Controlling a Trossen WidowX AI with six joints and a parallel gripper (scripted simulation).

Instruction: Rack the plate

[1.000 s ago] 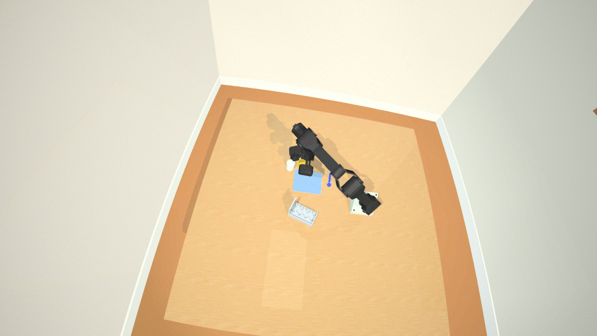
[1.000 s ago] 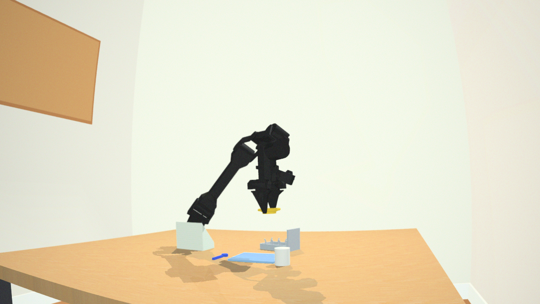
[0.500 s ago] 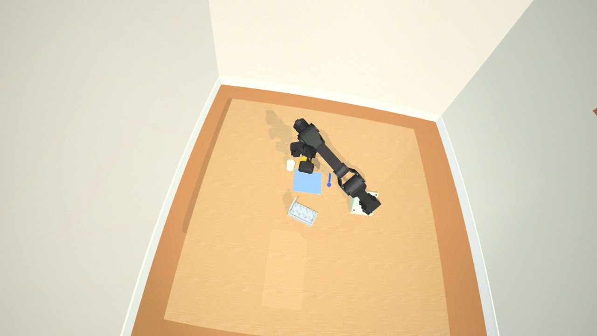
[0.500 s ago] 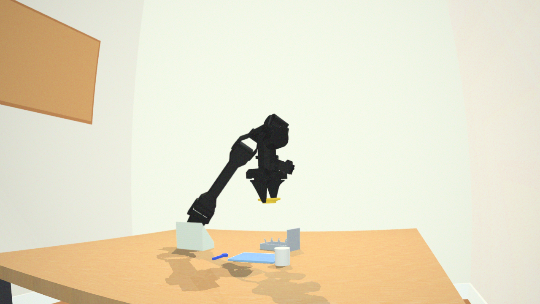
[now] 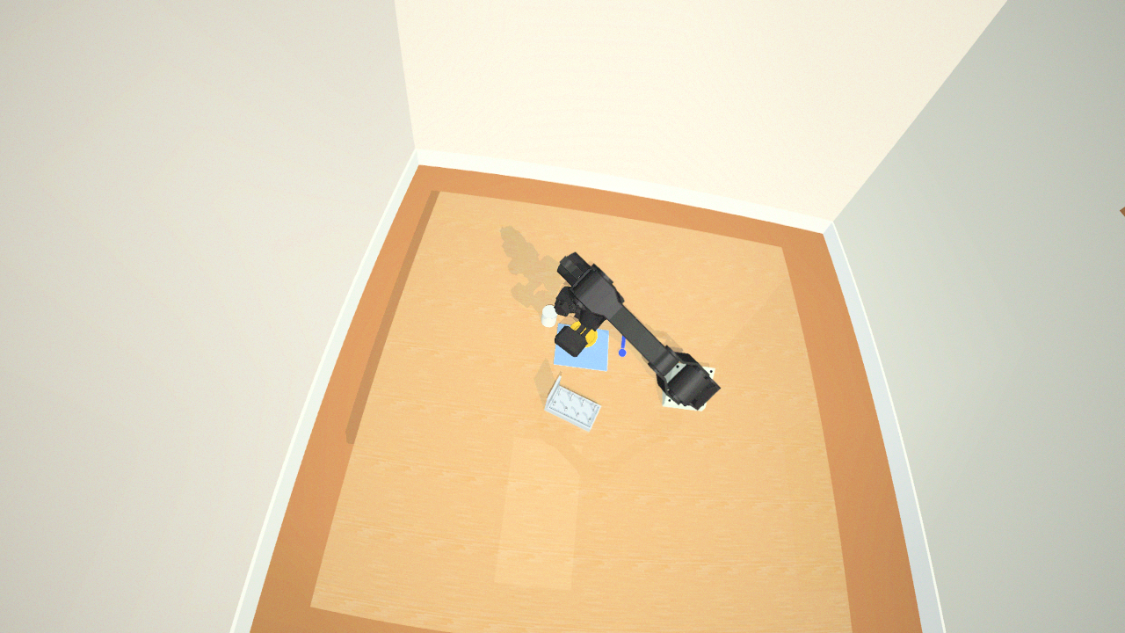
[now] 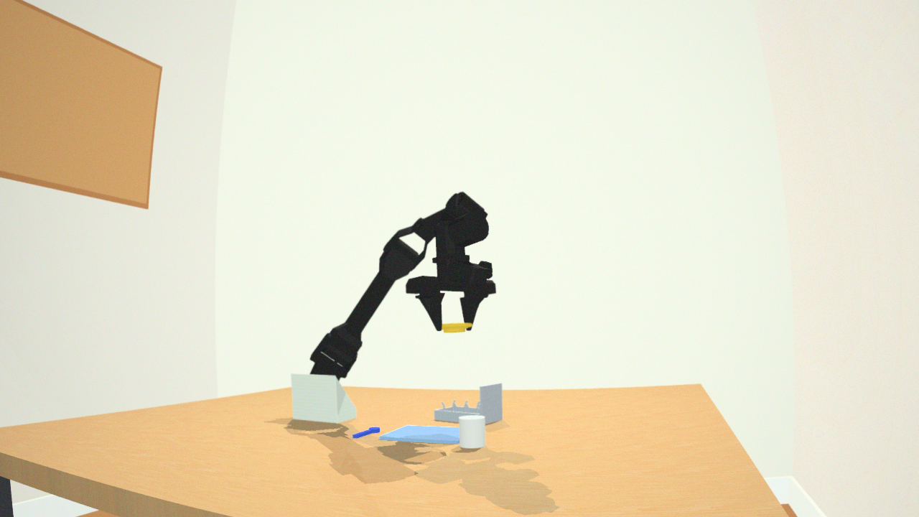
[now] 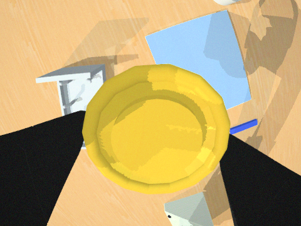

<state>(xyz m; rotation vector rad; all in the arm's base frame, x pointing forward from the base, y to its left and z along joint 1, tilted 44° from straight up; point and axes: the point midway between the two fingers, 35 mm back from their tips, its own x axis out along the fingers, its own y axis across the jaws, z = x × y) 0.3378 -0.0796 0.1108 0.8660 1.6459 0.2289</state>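
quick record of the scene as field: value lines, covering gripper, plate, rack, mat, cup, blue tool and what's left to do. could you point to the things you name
gripper: shut on the plate, fingers at opposite sides of its rim
plate: yellow [image 5: 591, 338] [image 6: 456, 327] [image 7: 158, 138], roughly level, held above the table
rack: pale grey [image 5: 572, 407] [image 6: 490, 403] [image 7: 70, 73], on the table, no plate in it
mat: light blue, flat [image 5: 585, 360] [image 6: 417, 434] [image 7: 194, 50]
cup: white [image 5: 548, 316] [image 6: 472, 431], beside the mat
blue tool: on the table [image 5: 622, 352] [image 6: 366, 432] [image 7: 244, 126]
left to do: stand plate in a slot, release, withdraw

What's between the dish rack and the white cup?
The blue mat lies partly between rack and cup, nearer the cup; the top view shows it.
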